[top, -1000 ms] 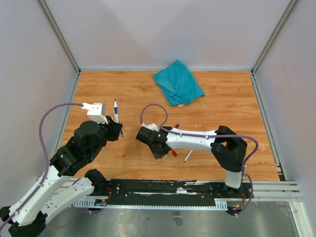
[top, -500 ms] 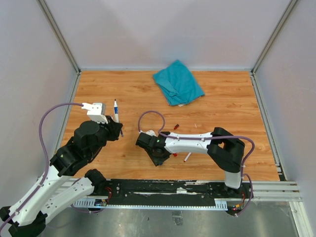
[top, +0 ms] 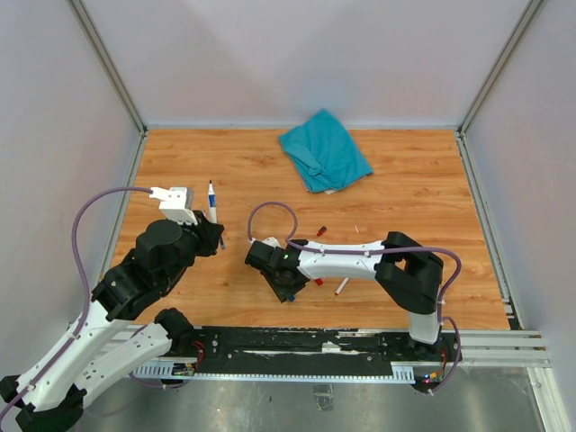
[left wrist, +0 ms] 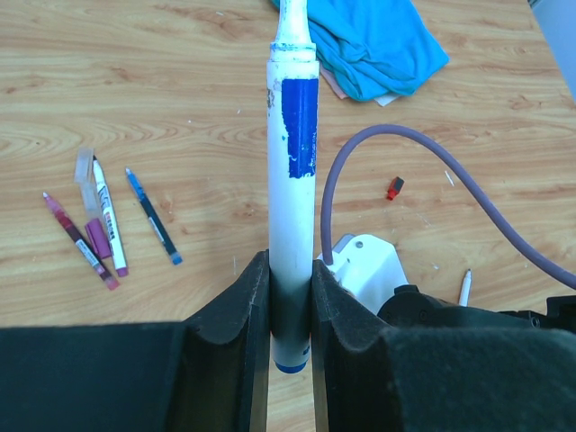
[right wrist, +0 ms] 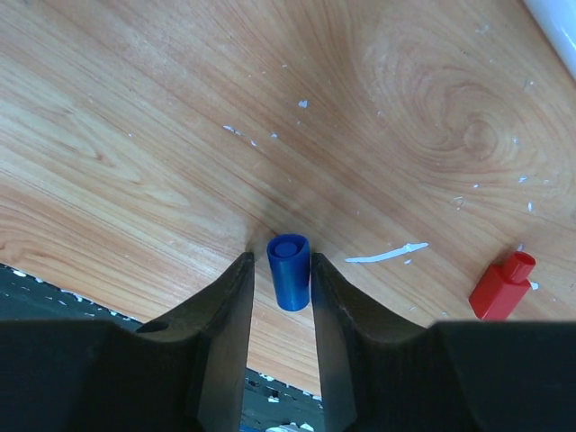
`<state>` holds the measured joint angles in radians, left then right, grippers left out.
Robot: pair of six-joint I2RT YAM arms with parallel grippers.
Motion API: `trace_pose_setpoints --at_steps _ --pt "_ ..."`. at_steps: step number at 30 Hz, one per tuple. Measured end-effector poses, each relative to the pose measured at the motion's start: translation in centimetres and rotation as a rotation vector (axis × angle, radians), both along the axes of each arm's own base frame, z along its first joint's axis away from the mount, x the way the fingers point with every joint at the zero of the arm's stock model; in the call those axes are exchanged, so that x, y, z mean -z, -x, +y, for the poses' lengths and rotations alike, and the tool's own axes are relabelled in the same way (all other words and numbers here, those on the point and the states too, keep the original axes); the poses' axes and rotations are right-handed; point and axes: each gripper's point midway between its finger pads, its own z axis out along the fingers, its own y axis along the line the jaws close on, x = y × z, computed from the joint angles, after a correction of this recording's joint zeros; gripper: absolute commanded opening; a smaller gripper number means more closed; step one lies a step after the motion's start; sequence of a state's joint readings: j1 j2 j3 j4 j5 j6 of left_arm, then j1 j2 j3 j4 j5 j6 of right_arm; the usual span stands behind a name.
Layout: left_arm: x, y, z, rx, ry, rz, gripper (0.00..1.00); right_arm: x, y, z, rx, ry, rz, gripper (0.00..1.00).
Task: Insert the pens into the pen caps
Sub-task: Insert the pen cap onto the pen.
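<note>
**Blue pen in left grip; blue cap between right jaws**

My left gripper pinches the blue-labelled pen near its lower end, with the barrel upright over the left side of the table. My right gripper sits low near the front edge. Its jaws are slightly apart around the blue cap, which lies on its side. A sliver of wood shows between the cap and one finger. A red cap lies near. Three loose pens lie together.

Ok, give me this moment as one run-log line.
left hand: shut on blue pen, upright | right hand: down at table, astride blue cap, grip unclear | capping: not yet done
</note>
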<state>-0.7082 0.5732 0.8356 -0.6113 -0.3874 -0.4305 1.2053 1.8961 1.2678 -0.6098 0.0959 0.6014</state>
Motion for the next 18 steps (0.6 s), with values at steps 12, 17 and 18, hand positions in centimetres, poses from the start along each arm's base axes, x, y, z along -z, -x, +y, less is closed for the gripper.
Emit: trace_pose_setpoints --at_steps 12,17,18 --pt "0.2 -0.1 -0.1 0.0 -0.004 0.006 0.01 -0.2 -0.4 -0.4 -0.013 0.019 -0.022 0.01" --pt "1.3 -0.4 -0.9 0.025 -0.006 0.023 0.01 -1.1 -0.6 -2.5 -0.055 0.028 -0.077 0.01" --pt "1.7 -0.4 -1.1 0.03 -0.007 0.028 0.01 -1.7 -0.6 -2.6 -0.073 0.01 -0.09 0.01"
